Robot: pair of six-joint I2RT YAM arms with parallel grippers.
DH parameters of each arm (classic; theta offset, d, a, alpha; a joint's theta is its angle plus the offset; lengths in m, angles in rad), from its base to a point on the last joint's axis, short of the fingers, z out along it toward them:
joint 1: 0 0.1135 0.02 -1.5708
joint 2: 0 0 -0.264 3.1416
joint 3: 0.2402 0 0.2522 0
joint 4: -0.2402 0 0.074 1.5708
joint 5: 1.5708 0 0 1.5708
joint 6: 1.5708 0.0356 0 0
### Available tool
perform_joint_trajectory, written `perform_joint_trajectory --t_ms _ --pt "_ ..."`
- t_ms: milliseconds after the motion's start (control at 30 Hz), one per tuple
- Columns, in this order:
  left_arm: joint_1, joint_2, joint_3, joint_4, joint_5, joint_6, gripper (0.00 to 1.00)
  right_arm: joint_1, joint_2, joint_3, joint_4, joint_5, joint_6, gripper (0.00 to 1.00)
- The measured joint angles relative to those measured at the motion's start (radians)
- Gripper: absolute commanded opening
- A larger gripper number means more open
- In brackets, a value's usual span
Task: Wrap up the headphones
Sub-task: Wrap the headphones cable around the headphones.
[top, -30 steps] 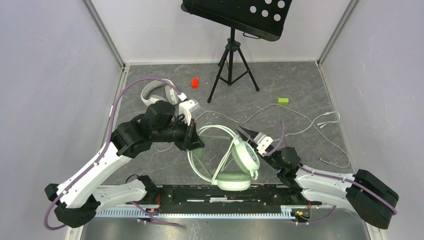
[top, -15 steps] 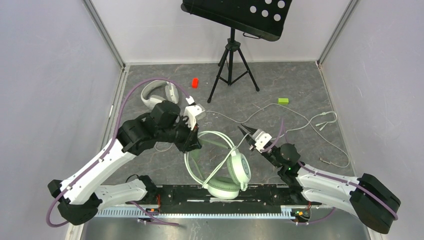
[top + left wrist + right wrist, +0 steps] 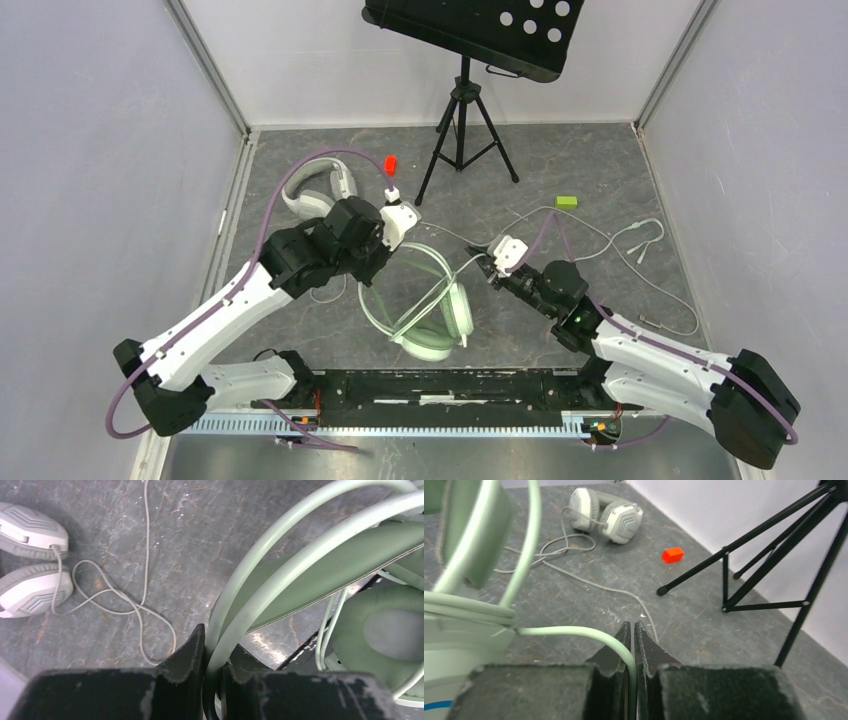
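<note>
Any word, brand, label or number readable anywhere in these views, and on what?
None can be read.
The white-grey headset bears only chevron grooves; the mint-green headset shows no brand.
The red block and green block look blank.

Overhead looks down; wrist close-ups seemingly share white headset (image 3: 30, 587)

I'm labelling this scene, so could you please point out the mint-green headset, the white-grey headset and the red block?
mint-green headset (image 3: 425, 346), top view, lower ear cushion.
white-grey headset (image 3: 624, 522), right wrist view, chevron-marked earcup.
red block (image 3: 672, 554), right wrist view, top face.
</note>
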Motion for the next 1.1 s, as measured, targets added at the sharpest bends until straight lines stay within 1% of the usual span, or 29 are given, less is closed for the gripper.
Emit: perform_joint_trajectory --t_ms 133,333,667,767,900,1100 --pt "0.0 0.031 0.0 0.004 -0.039 0.037 0.07 -0.002 0.016 0.044 -0.114 -0.028 0.05 0.08" --pt "-0.001 0.035 -0.023 0.026 -0.056 0.085 0.06 -0.005 0.059 0.128 -0.266 -0.029 0.078 0.08" --pt "-0.001 0.034 -0.039 0.051 -0.055 0.119 0.06 -0.038 0.085 0.163 -0.332 0.005 0.093 0.07" --pt "-0.001 0.035 -0.04 0.059 -0.074 0.119 0.06 -0.044 0.085 0.171 -0.341 -0.001 0.096 0.08" --pt "-0.001 0.041 -0.04 0.061 -0.127 0.118 0.06 -0.051 0.077 0.185 -0.386 -0.029 0.097 0.11" --pt "-0.001 0.067 -0.04 0.056 -0.211 0.119 0.06 -0.059 0.049 0.233 -0.487 -0.129 0.103 0.12"
